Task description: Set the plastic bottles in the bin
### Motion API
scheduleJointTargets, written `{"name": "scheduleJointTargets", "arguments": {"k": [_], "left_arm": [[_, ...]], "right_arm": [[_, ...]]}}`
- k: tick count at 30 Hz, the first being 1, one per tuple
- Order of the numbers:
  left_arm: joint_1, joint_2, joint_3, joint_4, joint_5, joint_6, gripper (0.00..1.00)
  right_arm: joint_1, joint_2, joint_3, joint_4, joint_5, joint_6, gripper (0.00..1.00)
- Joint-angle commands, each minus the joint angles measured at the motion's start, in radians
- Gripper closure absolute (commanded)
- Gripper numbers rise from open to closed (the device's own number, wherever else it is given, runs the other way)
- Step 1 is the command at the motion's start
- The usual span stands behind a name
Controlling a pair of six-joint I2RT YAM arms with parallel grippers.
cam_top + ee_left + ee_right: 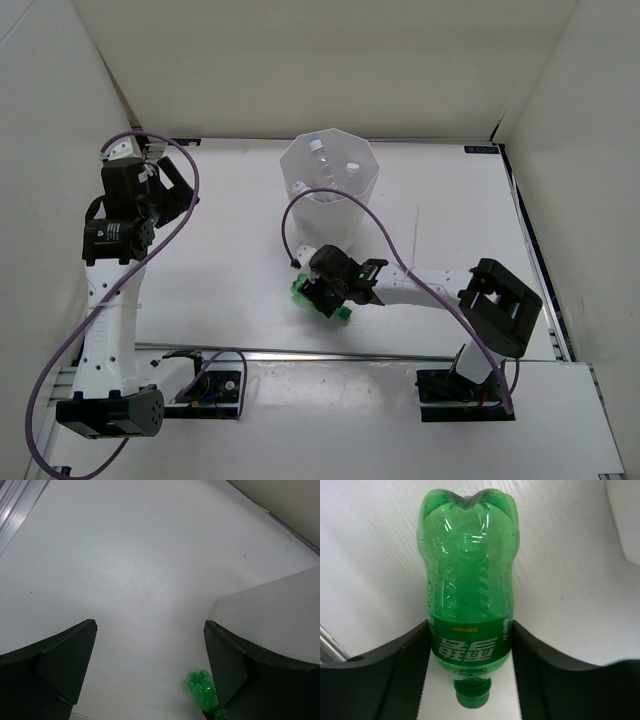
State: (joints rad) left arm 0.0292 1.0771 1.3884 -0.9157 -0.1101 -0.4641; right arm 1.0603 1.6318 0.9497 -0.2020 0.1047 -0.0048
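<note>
Fingers (395, 672) of my right gripper (322, 300) sit against both sides of the small green plastic soda bottle (467, 595), pressing on its labelled band, so these jaws are clamped on it. The bottle's green cap points back toward my wrist and its lobed base points away. From the overhead camera the bottle (300, 293) shows as green patches either side of the gripper, low over the white table (200, 260), just in front of the tall white translucent faceted plastic bin (330, 205); I cannot tell whether it touches the tabletop. Inside the bin lie clear plastic bottles with white caps (320, 148), though I cannot count them. My left gripper (170, 180) is raised at the far left of the table, well apart from the bin; in its own wrist view the left gripper (150, 672) has its jaws wide apart with only bare tabletop between them, and the green bottle (202, 690) shows beside the right-hand finger.
</note>
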Motion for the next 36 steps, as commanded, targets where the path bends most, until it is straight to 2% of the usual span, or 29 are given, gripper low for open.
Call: {"name": "scheduleJointTargets", "arguments": {"k": [1,5,7,8,9,12,20,23,26,30,36], "left_arm": [[0.025,-0.029,-0.014,-0.008,0.038,0.018,0.0],[0.052,-0.029,-0.023,-0.008,0.056,0.018,0.0],[0.063,-0.029,-0.023,-0.008,0.065,0.018,0.0],[0.063,-0.029,-0.023,0.001,0.066,0.018,0.0],[0.072,-0.02,-0.023,0.001,0.066,0.018,0.0],[0.081,-0.011,-0.023,0.001,0.066,0.018,0.0],[0.1,0.02,0.004,0.011,0.075,0.027,0.0],[0.109,0.03,0.014,0.011,0.075,0.036,0.0],[0.109,0.041,0.014,0.011,0.075,0.036,0.0],[0.109,0.052,0.014,0.031,0.102,0.013,0.0],[0.109,0.061,0.004,0.04,0.131,-0.007,0.0]], "right_arm": [[0.001,0.002,0.043,-0.037,-0.04,0.046,0.43],[0.001,0.002,0.072,-0.08,-0.04,0.068,0.44],[0.001,0.002,0.124,-0.169,-0.04,0.068,0.46],[0.001,0.002,0.159,-0.204,-0.04,0.068,0.49],[0.001,0.011,0.232,-0.235,-0.051,0.077,0.62],[0.001,-0.018,0.341,-0.286,-0.086,0.054,0.71],[0.01,-0.093,0.608,-0.382,-0.129,0.019,0.72],[0.03,-0.121,0.691,-0.396,-0.088,0.019,0.72],[0.03,-0.106,0.865,-0.409,0.01,-0.009,0.72],[-0.04,-0.024,1.133,-0.409,0.165,-0.078,0.71],[-0.204,0.028,1.192,-0.35,0.187,-0.054,0.68]]}}
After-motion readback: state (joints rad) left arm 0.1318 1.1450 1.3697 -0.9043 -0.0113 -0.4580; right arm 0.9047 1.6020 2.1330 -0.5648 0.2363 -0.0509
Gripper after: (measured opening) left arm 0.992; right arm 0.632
